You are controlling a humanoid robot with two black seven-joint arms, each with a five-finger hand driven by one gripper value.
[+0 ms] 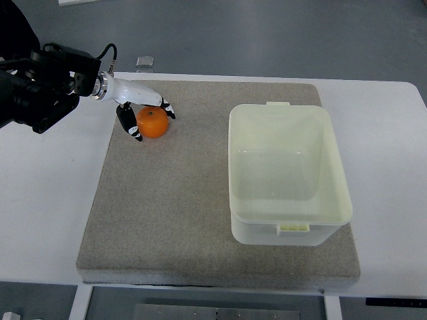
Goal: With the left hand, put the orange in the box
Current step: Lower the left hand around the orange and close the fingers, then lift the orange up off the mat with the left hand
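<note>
An orange (154,124) sits on the grey felt mat (200,213) near its far left corner. My left hand (154,125) reaches in from the upper left on a black forearm and a white wrist. Its thumb (128,122) presses the orange's left side. The other fingers (167,108) curl round the orange's far right side, so the hand is shut on the fruit. The orange still looks to be resting on the mat. The box (289,113), a pale translucent plastic tub with nothing in it, stands on the right half of the mat.
The mat lies on a white table (47,200). A small grey object (145,62) sits at the table's far edge behind the hand. Bare mat stretches between the orange and the box. The right arm does not show.
</note>
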